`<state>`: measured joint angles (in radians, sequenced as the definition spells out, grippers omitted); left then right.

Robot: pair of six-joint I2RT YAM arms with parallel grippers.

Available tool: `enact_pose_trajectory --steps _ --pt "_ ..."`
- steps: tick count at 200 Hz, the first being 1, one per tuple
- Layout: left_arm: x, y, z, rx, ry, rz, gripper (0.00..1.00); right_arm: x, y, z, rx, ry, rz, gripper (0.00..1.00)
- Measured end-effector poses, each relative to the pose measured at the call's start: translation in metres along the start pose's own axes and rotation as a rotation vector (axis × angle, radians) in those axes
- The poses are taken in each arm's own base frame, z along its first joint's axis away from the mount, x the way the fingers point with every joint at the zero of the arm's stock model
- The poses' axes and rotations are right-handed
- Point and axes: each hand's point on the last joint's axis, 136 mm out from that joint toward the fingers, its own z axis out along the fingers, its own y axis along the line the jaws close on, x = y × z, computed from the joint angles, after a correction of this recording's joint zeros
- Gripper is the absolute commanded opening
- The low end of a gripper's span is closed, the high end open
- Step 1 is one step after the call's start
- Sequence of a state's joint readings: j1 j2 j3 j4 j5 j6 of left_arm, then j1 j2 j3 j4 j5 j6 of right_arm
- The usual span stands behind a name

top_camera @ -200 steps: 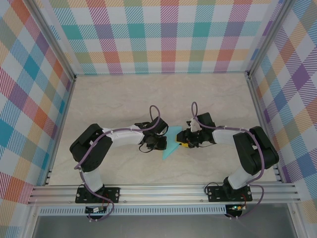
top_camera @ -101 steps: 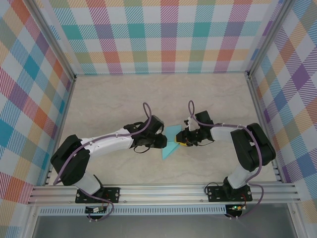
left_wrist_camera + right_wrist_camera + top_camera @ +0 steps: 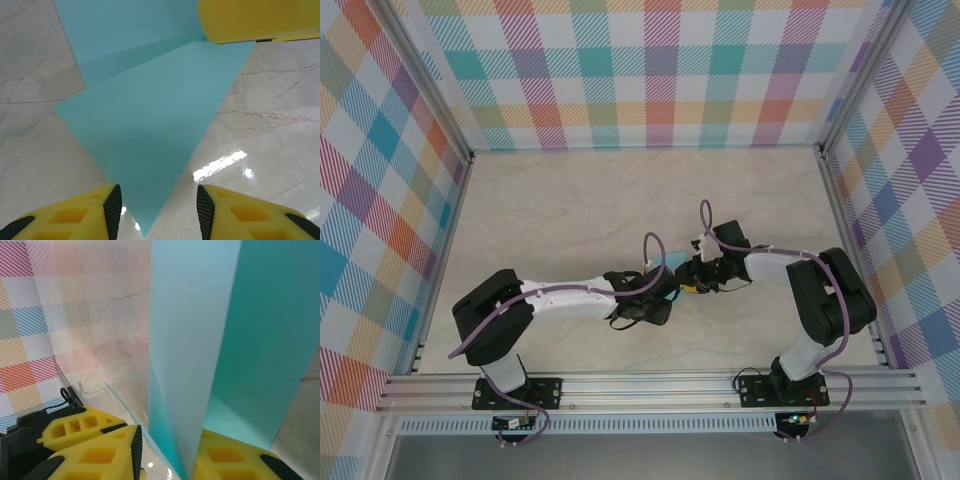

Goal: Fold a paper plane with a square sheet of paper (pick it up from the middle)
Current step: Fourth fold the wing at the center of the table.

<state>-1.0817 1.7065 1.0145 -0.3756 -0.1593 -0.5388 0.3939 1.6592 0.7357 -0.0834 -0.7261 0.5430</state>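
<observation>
The light cyan paper plane (image 3: 145, 125) lies folded on the marble table, its pointed tip (image 3: 145, 231) between the fingers of my left gripper (image 3: 158, 210), which is open and straddles the tip without touching it. In the top view the left gripper (image 3: 657, 301) covers most of the paper (image 3: 677, 265). My right gripper (image 3: 689, 284) is at the paper's right side. In the right wrist view a raised flap of the paper (image 3: 195, 340) stands between the jaws of the right gripper (image 3: 167, 455) and leans on the right finger (image 3: 225, 457). The left pad (image 3: 136, 450) is clear of it.
The table (image 3: 570, 200) is walled by plaid panels on three sides, with an aluminium rail (image 3: 650, 385) along the near edge. Both arms meet at the middle near part. In the left wrist view the right gripper's yellow finger (image 3: 250, 20) is at the paper's right edge.
My left arm has swung right and over the paper's pointed end, and its jaws have opened. The right gripper has stayed at the paper's right side.
</observation>
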Motion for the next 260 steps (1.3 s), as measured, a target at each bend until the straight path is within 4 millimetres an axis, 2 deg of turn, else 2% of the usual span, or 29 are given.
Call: enact_pose_trajectory --steps 73,144,260 --pt "-0.007 -0.007 0.004 -0.101 -0.063 0.039 0.47 -0.001 0.001 -0.001 0.004 0.003 0.031 0.29" --pt "-0.001 0.003 0.011 -0.237 -0.087 0.068 0.46 -0.005 0.006 -0.002 0.001 -0.003 0.043 0.29" --pt "-0.004 0.008 0.007 -0.309 -0.149 0.071 0.22 -0.006 0.007 -0.003 0.003 0.000 0.050 0.29"
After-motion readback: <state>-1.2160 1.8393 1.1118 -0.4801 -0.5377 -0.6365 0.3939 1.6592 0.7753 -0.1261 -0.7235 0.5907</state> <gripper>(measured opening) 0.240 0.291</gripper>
